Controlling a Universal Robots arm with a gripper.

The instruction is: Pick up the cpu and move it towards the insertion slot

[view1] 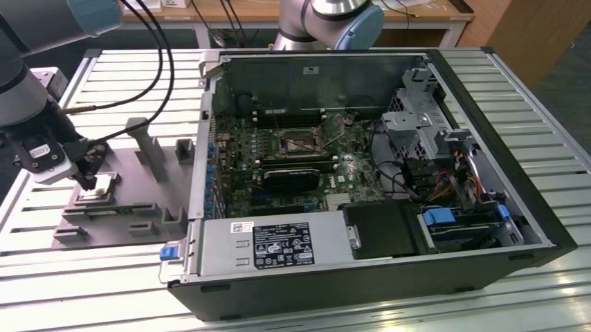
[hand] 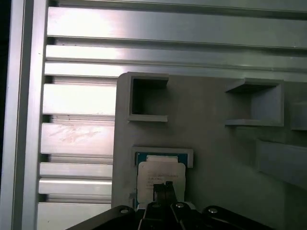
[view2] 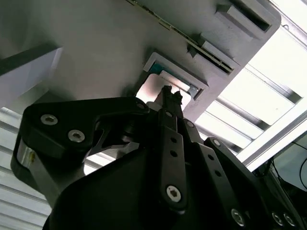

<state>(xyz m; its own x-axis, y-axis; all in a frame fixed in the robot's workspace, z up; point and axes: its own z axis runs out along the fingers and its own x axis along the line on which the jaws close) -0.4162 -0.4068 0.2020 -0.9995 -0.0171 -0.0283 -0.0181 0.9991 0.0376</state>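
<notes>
The cpu (view1: 99, 187), a small silvery square chip, lies in a shallow recess of the grey fixture plate (view1: 138, 207) at the exterior view's left. It looks slightly tilted there. My gripper (view1: 90, 182) stands directly over it. In both wrist views the two thin black fingers are pressed together, gripper (hand: 164, 187) at the chip's top face (hand: 160, 173). Whether they touch it I cannot tell. In the second wrist view the gripper (view2: 169, 94) hangs before the bright cpu (view2: 154, 86). The insertion slot (view1: 297, 142), a shiny frame around a dark centre, sits on the motherboard inside the open computer case.
The open computer case (view1: 517, 207) lies on its side on a ribbed aluminium table (view1: 55, 290), right of the fixture. Upright grey posts (view1: 140, 142) rise from the fixture between the cpu and the case. A grey power supply box (view1: 273, 245) lines the case's near wall. A second arm (view1: 328, 17) stands behind.
</notes>
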